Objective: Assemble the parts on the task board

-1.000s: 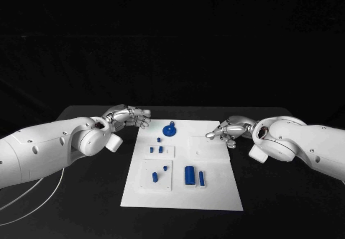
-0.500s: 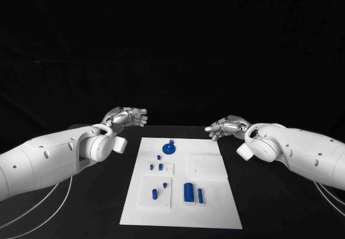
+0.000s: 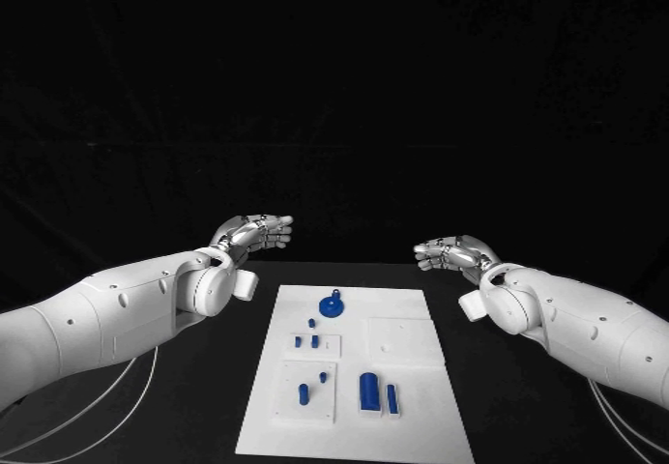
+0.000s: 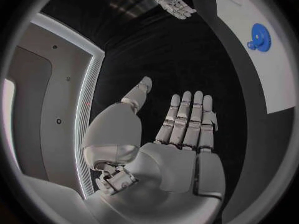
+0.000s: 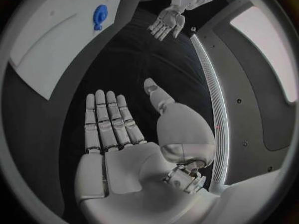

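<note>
Head view shows the white task board (image 3: 404,425) lying in the middle of the black tabletop (image 3: 530,406), with both arms raised beyond its far end. The left hand (image 3: 255,233) hangs past the board's far left corner and the right hand (image 3: 450,254) past its far right corner, each well apart from the board and from the other. Neither hand holds anything. In the left wrist view the left hand's fingers (image 4: 187,119) stretch out straight, side by side, with the thumb set off to one side; the right wrist view shows the right hand's fingers (image 5: 109,122) flat and extended in the same way, thumb apart. On the board, a round blue gear-like part (image 3: 332,305) sits near the far edge, with a small blue peg (image 3: 311,322) just on the near side of it. Two short blue pieces (image 3: 305,341) stand side by side on a raised white panel toward the left. Nearer the robot, a blue pin (image 3: 303,392) and a smaller blue piece (image 3: 322,376) rest on another white panel, and a larger blue cylinder (image 3: 368,390) lies just beside a thin blue bar (image 3: 392,395). A plain white square panel (image 3: 401,340) occupies the board's right side.
</note>
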Controlling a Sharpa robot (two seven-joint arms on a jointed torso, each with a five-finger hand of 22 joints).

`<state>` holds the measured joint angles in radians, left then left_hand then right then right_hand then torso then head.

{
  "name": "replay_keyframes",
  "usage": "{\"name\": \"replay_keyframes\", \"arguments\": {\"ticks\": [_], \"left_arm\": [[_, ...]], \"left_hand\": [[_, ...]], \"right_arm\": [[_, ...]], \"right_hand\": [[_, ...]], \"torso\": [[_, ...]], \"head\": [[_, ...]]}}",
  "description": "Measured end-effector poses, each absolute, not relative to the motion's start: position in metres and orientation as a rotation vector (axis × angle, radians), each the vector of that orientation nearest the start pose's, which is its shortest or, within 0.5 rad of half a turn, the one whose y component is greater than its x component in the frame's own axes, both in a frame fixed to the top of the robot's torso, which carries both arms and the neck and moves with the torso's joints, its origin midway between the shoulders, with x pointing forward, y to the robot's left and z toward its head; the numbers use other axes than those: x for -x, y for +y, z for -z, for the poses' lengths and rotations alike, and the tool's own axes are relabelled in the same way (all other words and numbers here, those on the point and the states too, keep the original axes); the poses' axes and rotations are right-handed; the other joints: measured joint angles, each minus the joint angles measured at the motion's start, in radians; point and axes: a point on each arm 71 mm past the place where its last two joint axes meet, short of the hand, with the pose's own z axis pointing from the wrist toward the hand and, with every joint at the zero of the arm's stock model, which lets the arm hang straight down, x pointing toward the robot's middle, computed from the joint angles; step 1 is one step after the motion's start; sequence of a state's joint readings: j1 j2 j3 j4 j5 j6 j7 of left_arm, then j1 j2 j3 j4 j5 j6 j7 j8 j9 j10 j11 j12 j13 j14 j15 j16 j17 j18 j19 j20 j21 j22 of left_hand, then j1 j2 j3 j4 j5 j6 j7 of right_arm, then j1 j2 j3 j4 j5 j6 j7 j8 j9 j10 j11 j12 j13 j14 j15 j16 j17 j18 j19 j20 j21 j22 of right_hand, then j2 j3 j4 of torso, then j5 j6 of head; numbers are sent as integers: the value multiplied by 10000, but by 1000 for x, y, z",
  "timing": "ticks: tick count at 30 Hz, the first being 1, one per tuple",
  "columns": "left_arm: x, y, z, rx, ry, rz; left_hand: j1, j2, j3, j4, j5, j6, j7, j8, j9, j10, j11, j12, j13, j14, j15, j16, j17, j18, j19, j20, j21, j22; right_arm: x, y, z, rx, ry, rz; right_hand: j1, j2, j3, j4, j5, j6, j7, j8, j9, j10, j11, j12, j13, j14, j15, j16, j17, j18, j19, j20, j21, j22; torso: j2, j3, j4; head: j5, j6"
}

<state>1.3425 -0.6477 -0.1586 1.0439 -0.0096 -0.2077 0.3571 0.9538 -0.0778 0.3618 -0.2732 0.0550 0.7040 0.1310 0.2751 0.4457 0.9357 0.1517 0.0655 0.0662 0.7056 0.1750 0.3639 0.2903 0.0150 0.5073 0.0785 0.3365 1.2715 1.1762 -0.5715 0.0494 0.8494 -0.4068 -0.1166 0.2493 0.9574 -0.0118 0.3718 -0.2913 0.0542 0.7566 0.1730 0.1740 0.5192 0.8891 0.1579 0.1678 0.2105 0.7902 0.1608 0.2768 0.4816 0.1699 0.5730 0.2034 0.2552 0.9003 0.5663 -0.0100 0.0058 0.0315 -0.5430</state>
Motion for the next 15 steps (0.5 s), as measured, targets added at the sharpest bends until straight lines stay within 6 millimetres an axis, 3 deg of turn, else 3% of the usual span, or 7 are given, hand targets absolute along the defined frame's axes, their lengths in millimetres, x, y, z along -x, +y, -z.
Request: {"name": "replay_keyframes", "arguments": {"ticks": [1, 2, 5, 8, 9, 12, 15], "left_arm": [[-580, 257, 163, 10300, 13765, 13266], [-580, 257, 163, 10301, 13760, 13259], [-579, 257, 164, 10340, 13783, 13248], [-575, 255, 168, 10455, 13825, 13317], [-572, 252, 171, 10524, 13863, 13370], [-562, 242, 182, 10741, 13968, 13547], [-549, 231, 193, 11010, 14002, 13673]], "left_hand": [[0, 0, 0, 0, 0, 18, 86, 0, 8, 19, 19, 0, 15, 0, 0, 0, 14, 0, 0, 0, 0, 25], [-346, 32, -156, 156, -21, -261, 74, -96, -170, -354, -27, 0, 8, -308, -79, -138, -83, 1, -237, -54, -141, -115], [-3528, 248, -1350, 1045, -215, -2572, -383, -992, -1628, -3410, -531, -204, -218, -2600, -646, -1323, -1043, 0, -1885, -313, -1239, -1458], [-5932, 468, -2257, 1726, -349, -4365, -754, -1697, -2762, -5796, -929, -390, -393, -4386, -1089, -2254, -1789, 1, -3164, -503, -2093, -2827], [-6428, 511, -2448, 1864, -350, -4739, -832, -1843, -2999, -6293, -1011, -425, -433, -4758, -1181, -2447, -1946, 1, -3431, -543, -2269, -3284], [-7648, 620, -2893, 2226, -405, -5646, -1022, -2199, -3575, -7501, -1207, -475, -521, -5664, -1409, -2914, -2320, 2, -4080, -639, -2702, -6451], [-8405, 685, -3164, 2448, -465, -6207, -1135, -2416, -3927, -8242, -1337, -535, -580, -6219, -1545, -3211, -2555, 3, -4470, -693, -2966, -8918]], "right_arm": [[-589, -270, 207, -8806, 15335, -11539], [-589, -270, 207, -8803, 15322, -11544], [-588, -269, 208, -8805, 15352, -11536], [-585, -266, 209, -8816, 15387, -11624], [-583, -264, 210, -8830, 15405, -11692], [-576, -255, 213, -8882, 15414, -11930], [-566, -245, 216, -8990, 15328, -12224]], "right_hand": [[43, 43, -13, 11, 0, 0, 0, 2, -9, 60, 0, -69, -68, 0, 0, -38, -35, 0, 0, 0, 0, -10], [-266, 75, -230, 140, -8, -374, -65, -20, -253, -252, -70, -191, -215, -348, -61, -177, -275, -16, -295, -77, -135, -424], [-3540, 99, -1463, 1100, -203, -2899, -650, -607, -1970, -3248, -586, -734, -896, -2962, -573, -1090, -1858, -635, -2192, -751, -989, -3398], [-5923, 105, -2352, 1821, -342, -4745, -1077, -1057, -3243, -5479, -979, -1108, -1373, -4920, -991, -1754, -3025, -1042, -3592, -1261, -1607, -5610], [-6428, 106, -2533, 1981, -349, -5136, -1168, -1150, -3514, -5956, -1062, -1189, -1477, -5335, -1076, -1897, -3275, -1120, -3890, -1371, -1739, -6084], [-7682, 113, -2996, 2366, -426, -6110, -1393, -1385, -4185, -7131, -1269, -1384, -1729, -6363, -1287, -2245, -3892, -1280, -4623, -1642, -2064, -7252], [-8437, 114, -3280, 2592, -426, -6691, -1527, -1523, -4589, -7832, -1399, -1488, -1882, -6979, -1411, -2450, -4263, -1416, -5068, -1798, -2260, -7955]], "torso": [[1, 15, 6], [2, 25, 7], [1, 24, 7], [-23, 28, 1], [-35, 28, -2], [-90, 51, -19], [-151, 72, -36]], "head": [[17, 46], [24, 57], [12, 39], [-36, -58], [-62, -105], [-166, -287], [-244, -446]]}}
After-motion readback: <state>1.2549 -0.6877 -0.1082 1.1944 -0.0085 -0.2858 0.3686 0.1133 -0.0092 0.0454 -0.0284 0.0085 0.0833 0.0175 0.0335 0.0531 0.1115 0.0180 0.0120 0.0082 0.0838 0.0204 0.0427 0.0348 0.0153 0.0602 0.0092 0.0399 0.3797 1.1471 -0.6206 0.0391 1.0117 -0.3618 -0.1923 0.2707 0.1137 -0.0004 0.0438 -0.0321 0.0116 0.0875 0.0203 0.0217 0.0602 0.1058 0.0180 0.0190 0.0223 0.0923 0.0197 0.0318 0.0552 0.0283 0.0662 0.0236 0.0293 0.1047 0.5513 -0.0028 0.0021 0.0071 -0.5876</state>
